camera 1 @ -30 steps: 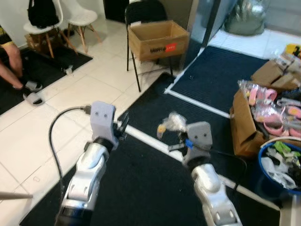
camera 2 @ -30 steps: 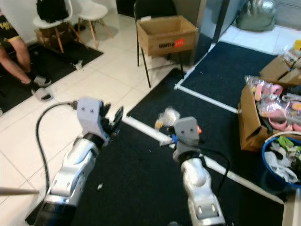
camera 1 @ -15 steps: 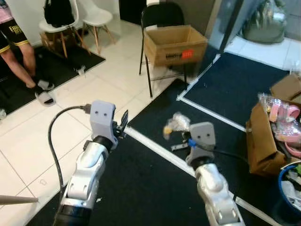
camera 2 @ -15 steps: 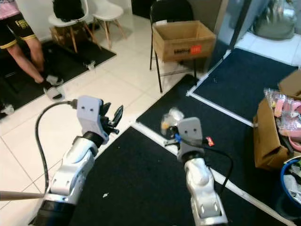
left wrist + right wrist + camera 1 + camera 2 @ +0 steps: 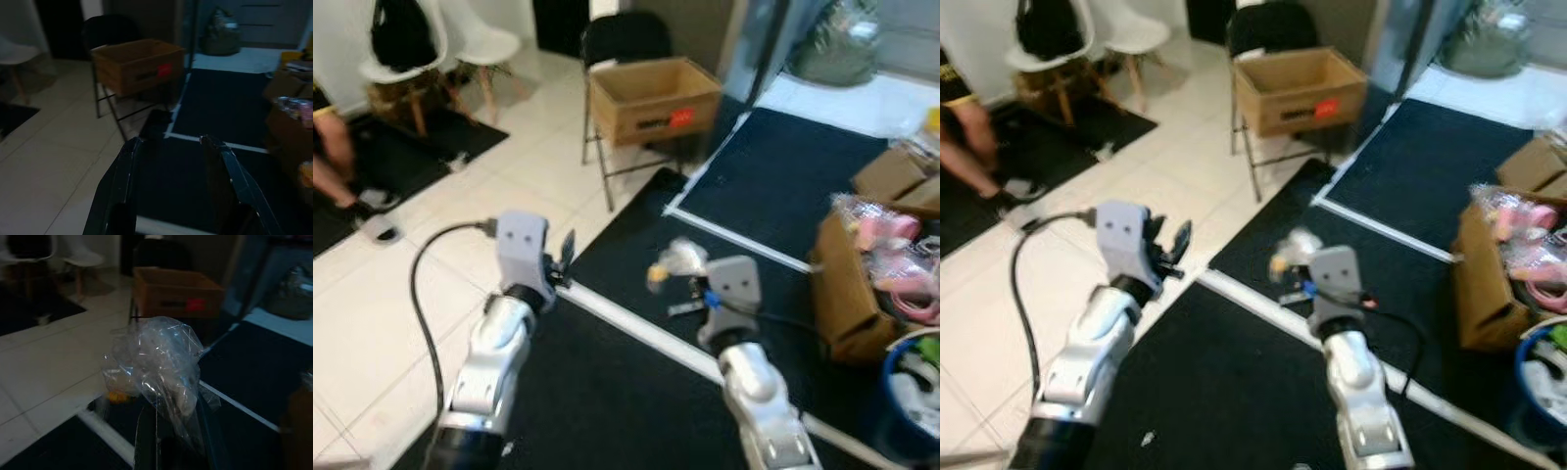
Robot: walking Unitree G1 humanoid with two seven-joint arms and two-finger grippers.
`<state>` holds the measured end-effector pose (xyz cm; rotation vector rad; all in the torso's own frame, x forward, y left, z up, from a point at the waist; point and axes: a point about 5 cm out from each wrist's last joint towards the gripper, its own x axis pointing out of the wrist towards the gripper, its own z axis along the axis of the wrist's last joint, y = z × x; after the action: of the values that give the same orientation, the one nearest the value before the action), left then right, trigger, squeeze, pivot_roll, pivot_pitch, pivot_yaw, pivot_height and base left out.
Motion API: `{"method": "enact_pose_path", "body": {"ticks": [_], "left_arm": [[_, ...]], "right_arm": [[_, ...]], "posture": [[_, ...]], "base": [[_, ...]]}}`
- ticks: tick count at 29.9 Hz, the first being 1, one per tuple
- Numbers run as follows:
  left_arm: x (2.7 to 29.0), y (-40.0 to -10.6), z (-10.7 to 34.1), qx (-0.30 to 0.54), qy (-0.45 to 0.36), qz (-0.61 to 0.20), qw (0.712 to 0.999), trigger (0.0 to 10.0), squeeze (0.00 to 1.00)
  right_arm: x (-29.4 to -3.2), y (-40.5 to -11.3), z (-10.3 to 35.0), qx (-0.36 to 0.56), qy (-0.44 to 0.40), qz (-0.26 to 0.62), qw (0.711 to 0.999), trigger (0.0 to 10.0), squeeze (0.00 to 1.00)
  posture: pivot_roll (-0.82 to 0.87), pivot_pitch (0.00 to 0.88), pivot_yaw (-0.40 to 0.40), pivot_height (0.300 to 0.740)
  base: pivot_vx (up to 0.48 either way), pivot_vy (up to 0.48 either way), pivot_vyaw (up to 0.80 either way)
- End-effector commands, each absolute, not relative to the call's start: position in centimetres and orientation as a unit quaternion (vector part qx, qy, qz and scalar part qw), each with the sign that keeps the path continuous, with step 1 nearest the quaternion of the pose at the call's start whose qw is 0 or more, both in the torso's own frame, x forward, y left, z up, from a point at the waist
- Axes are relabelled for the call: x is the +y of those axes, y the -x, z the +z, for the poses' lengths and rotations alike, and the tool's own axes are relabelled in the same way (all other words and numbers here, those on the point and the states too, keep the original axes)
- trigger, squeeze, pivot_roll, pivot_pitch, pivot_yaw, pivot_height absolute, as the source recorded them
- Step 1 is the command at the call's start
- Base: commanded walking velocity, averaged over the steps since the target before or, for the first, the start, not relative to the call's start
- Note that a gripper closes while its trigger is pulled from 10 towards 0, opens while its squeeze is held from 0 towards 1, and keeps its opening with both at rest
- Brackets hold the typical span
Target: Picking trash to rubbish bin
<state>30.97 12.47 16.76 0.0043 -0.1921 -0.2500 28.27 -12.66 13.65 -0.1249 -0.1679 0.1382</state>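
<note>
The robot is standing on a black floor mat (image 5: 607,392) beside white tiles, w/ a cardboard box (image 5: 654,96) on a black chair (image 5: 625,39) ahead and a brown box of pink items (image 5: 862,284) to its right. A blue rubbish bin (image 5: 901,392), already holding some trash, is sitting at the far right, near the robot.

The right end effector (image 5: 168,431) is gripping a crumpled clear plastic bag (image 5: 159,367), fingers closed on its lower part; the bag is standing up above the fingers, held in the air over the mat. The left end effector (image 5: 173,176) is hanging free, fingers apart, holding nothing.

The step in hand is probably carrying the bag to the bin. To do it well, the robot is needing to turn right, keep the grip firm bc the film is slippery and light, and bring the bag above the bin's opening before releasing, not over the brown box.
</note>
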Motion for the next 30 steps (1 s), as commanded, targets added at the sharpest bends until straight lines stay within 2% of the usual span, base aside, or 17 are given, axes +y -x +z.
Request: {"method": "enact_pose_path", "body": {"ticks": [1, 4, 30], "left_arm": [[12.71, -30.77, 16.32, -0.087, -0.004, -0.119, 0.989, 10.0, 0.00], [12.75, -30.71, 16.27, -0.087, -0.004, -0.120, 0.989, 10.0, 0.01], [12.70, -30.66, 16.23, -0.087, -0.002, -0.119, 0.989, 10.0, 0.02]], "right_arm": [[-12.12, -28.14, 13.18, -0.072, 0.057, 0.078, 0.993, 10.0, 0.00], [-12.10, -28.15, 13.21, -0.072, 0.056, 0.079, 0.993, 10.0, 0.00], [-11.81, -28.26, 13.21, -0.072, 0.060, 0.085, 0.992, 10.0, 0.00]], "posture": [[-0.03, 0.137, 0.050, 0.740], [-0.04, 0.139, 0.050, 0.740], [-0.03, 0.144, 0.048, 0.740]], "base": [[0.292, 0.000, -0.64], [0.294, 0.000, -0.67], [0.302, 0.000, 0.00]]}}
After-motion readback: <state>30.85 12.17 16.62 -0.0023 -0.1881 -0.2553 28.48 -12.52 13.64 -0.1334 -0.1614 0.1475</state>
